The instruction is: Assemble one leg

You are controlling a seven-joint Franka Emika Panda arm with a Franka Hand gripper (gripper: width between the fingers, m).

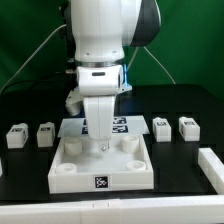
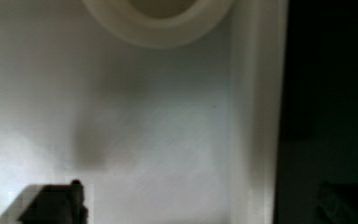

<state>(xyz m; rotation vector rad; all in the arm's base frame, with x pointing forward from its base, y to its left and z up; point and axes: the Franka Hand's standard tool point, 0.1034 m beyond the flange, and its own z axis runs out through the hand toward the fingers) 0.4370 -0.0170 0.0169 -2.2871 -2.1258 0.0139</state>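
Four alike white legs stand on the black table: two at the exterior view's left (image 1: 15,134) (image 1: 45,133) and two at its right (image 1: 160,127) (image 1: 188,126). The wide white square plate (image 1: 75,172) with corner holes lies in front. My gripper (image 1: 103,143) is low over the plate's rear edge, between its rear holes. In the wrist view the gripper (image 2: 194,203) is open with the plate's rear wall between the jaws. One dark finger (image 2: 51,205) shows. The other is lost in shadow. The plate surface (image 2: 158,120) and one round hole (image 2: 158,20) fill most of that view.
The marker board (image 1: 128,126) lies flat behind the plate, partly hidden by my arm. A white bar (image 1: 211,166) lies at the exterior view's lower right. A green curtain hangs behind the table.
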